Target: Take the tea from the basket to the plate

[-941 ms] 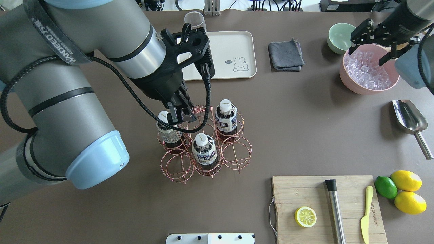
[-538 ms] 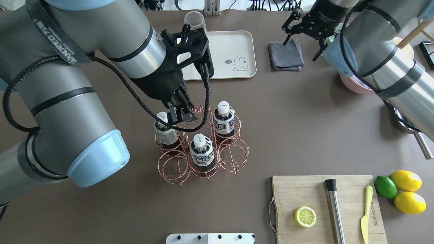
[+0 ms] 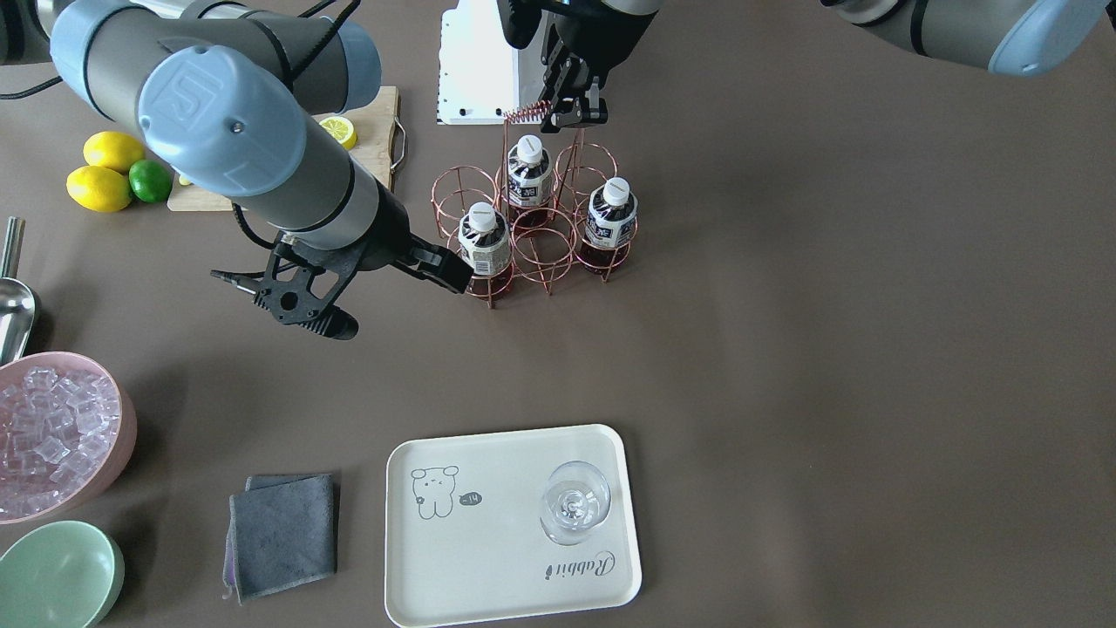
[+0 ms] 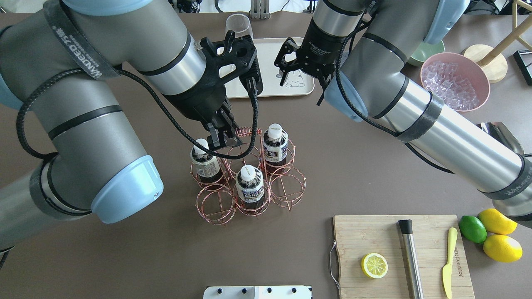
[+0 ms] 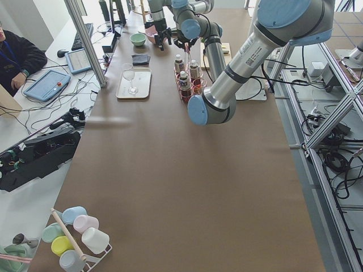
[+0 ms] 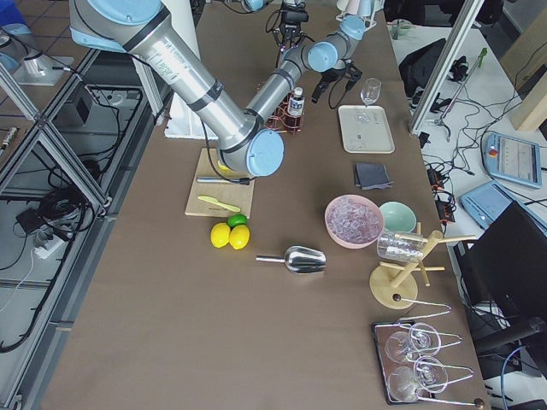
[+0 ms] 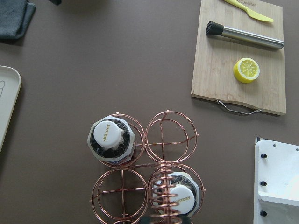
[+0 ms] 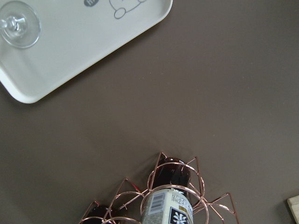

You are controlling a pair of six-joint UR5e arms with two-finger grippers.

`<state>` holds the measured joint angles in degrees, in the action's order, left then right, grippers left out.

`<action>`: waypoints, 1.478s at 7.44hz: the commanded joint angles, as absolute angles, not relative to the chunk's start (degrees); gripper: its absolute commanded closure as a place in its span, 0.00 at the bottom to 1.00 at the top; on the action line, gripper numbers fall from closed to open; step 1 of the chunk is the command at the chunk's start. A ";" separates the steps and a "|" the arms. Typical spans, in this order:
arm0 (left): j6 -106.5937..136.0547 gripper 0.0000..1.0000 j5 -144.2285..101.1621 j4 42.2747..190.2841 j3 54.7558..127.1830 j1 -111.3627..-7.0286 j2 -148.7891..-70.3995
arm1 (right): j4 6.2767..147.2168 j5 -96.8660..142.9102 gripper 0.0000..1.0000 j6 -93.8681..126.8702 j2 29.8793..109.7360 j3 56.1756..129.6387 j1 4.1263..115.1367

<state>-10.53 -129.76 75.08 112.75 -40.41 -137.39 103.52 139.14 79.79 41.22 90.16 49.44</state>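
I have the left claw (image 4: 223, 142) pinched shut on the coiled end of the basket (image 4: 286, 189) handle, right above the rack. The basket is out in the middle of the tabletop (image 4: 374, 158), and I cannot tell whether its feet are touching down.

All the tea is in its ring cells:
- The left tea bottle (image 4: 205, 160) is in the far corner cell on the robot's left, partly under the claw.
- The right tea bottle (image 4: 274, 143) is in the far corner cell on the other side.
- The middle tea bottle (image 4: 250, 187) is in the centre cell of the near row.

The white caps are up and the bottles stand upright.

The right claw (image 4: 302, 85) is spread wide with nothing in it. It hangs in the air over the stretch between the plate (image 4: 270, 62) and the basket, and touches neither.

The plate lies well apart from the basket on the far side of the tabletop. A stemmed glass (image 3: 574, 506) stands toward its left end. Beside the plate, toward the robot's right, lies a folded grey cloth (image 3: 283, 532). Beyond the cloth sit the pink bowl of ice (image 4: 453, 85) and the green bowl (image 3: 57, 571).

The cutting board (image 4: 374, 236) lies near the robot's right, with a lemon half (image 4: 374, 265) on it.
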 commanded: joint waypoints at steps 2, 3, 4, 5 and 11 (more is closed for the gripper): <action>-10.55 1.00 -129.73 75.15 112.94 -40.60 -137.37 | 104.50 139.66 0.06 83.06 39.46 90.35 42.81; -10.55 1.00 -129.73 75.15 112.94 -40.52 -137.29 | 104.50 139.48 0.10 82.97 39.64 90.35 42.19; -10.55 1.00 -129.73 75.15 112.85 -40.60 -137.37 | 104.59 139.48 0.16 82.88 39.81 90.26 42.01; -10.55 1.00 -129.73 75.15 112.76 -40.52 -136.94 | 104.59 139.48 0.35 82.88 39.81 90.26 42.01; -10.63 1.00 -129.81 75.15 113.29 -40.52 -136.58 | 109.04 141.41 1.00 82.44 38.59 92.27 45.16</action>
<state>-10.60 -129.81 75.14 113.14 -40.52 -136.59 105.93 140.31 82.78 39.50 91.02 43.61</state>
